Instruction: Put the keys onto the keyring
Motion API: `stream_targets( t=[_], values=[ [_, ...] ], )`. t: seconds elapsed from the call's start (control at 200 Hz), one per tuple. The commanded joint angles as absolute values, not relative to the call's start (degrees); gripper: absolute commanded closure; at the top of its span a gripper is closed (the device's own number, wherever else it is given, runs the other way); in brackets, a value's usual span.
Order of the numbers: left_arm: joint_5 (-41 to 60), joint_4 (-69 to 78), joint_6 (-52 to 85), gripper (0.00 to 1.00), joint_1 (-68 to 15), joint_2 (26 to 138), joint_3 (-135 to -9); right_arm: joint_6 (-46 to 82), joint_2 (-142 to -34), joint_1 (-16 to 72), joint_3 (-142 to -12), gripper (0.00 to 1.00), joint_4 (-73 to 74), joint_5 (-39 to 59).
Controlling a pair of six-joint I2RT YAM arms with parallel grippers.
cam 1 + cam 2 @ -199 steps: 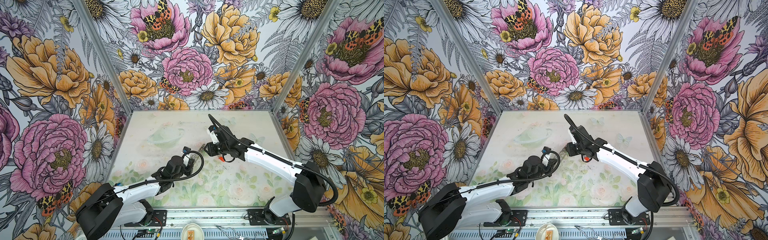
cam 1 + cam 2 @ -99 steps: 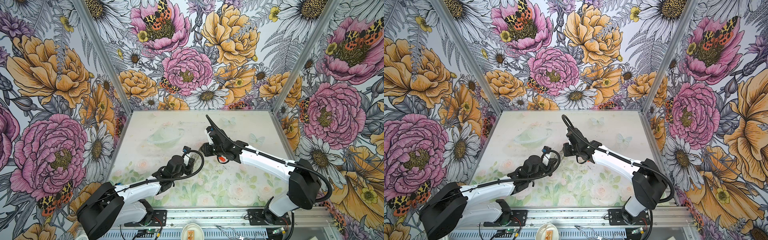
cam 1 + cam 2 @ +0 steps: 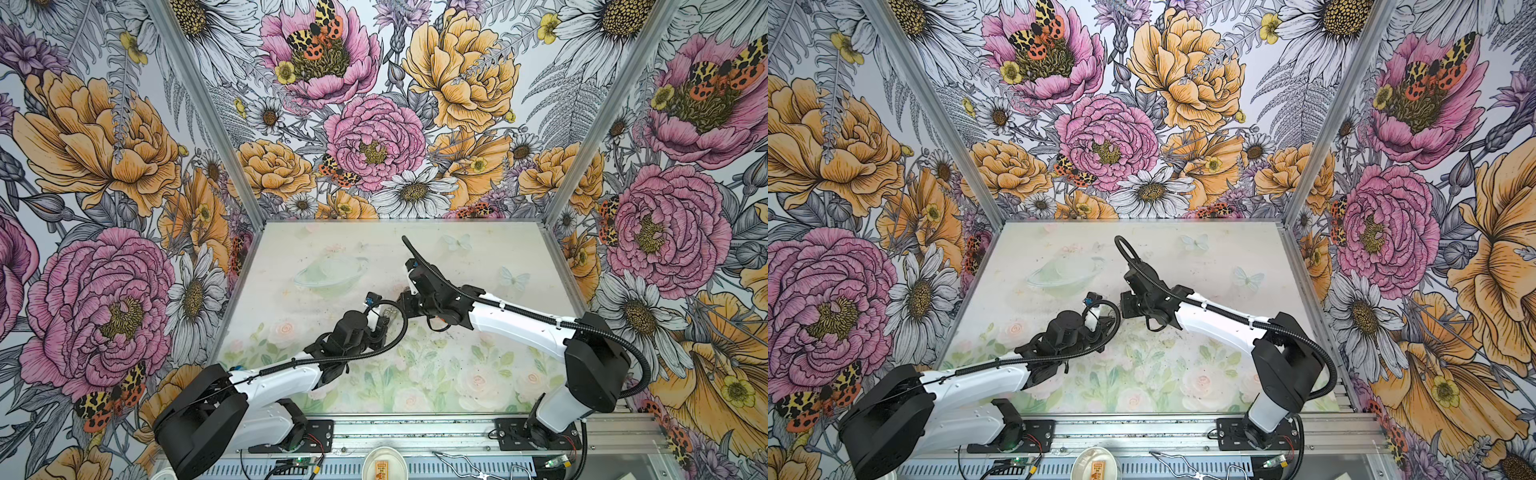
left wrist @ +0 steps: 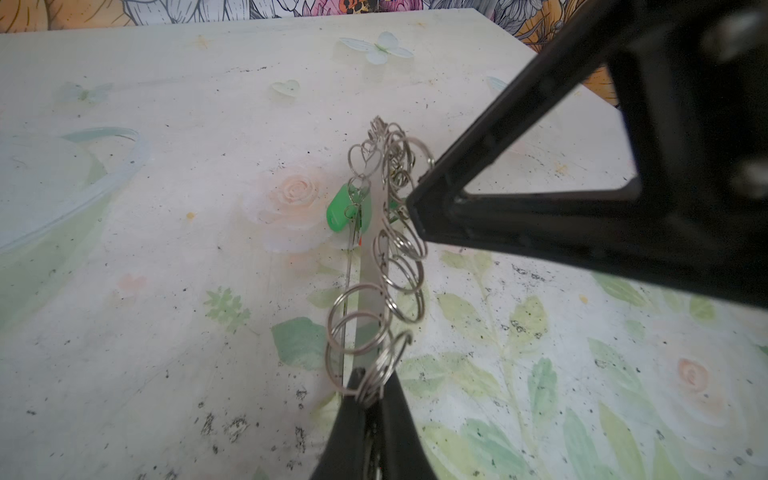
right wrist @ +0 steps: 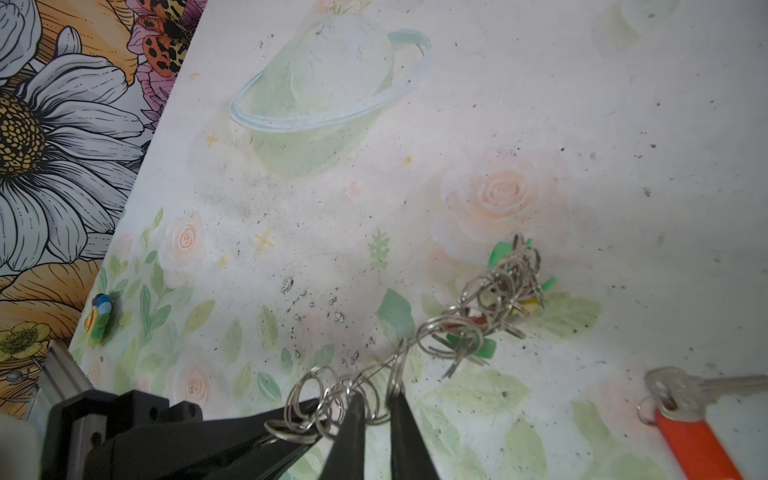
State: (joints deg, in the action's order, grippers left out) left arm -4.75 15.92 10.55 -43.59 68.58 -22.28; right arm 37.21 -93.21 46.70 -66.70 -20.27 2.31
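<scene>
The left gripper is clamped tight on the rim of the keyring, holding it edge-on and upright above the table, its fringe of silver split rings fanning out on both sides of the flat band. The right gripper has met it from the opposite side near the middle of the table in both top views. Its jaws are drawn close with a thin slit between them and one split ring lies right at the tips — whether that ring is truly pinched, I cannot tell. In the left wrist view one black finger of the right gripper touches the cluster of rings partway up the band. Further along, the keys hang in a bunch among the rings: green, yellow and red covers show, with one green head just beside the band. Well apart from the bunch, a loose key with an orange tag lies flat on the table.
</scene>
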Motion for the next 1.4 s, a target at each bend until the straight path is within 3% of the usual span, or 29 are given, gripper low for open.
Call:
stream_targets(
  t=[0.0,0.32,0.641,1.106,1.396],
  values=[
    [-5.4,16.7,11.1,1.0,-43.1,68.3,-22.8,37.6,-93.8,46.8,-67.2,0.89,-18.6,1.6],
    [-5.0,16.7,11.1,1.0,-43.1,67.9,-22.7,37.6,-93.4,46.7,-67.1,0.84,-18.9,-0.8],
    [-5.1,16.4,10.5,1.0,-43.2,67.6,-22.3,36.1,-92.7,46.5,-67.3,1.0,-19.9,-1.7],
    [-1.8,14.5,6.3,1.0,-41.3,65.1,-21.5,24.2,-93.0,42.3,-70.6,1.0,-31.5,12.1],
    [0.2,14.7,5.0,1.0,-41.4,66.1,-22.3,21.7,-94.2,42.9,-73.0,1.0,-35.5,11.5]
  ],
)
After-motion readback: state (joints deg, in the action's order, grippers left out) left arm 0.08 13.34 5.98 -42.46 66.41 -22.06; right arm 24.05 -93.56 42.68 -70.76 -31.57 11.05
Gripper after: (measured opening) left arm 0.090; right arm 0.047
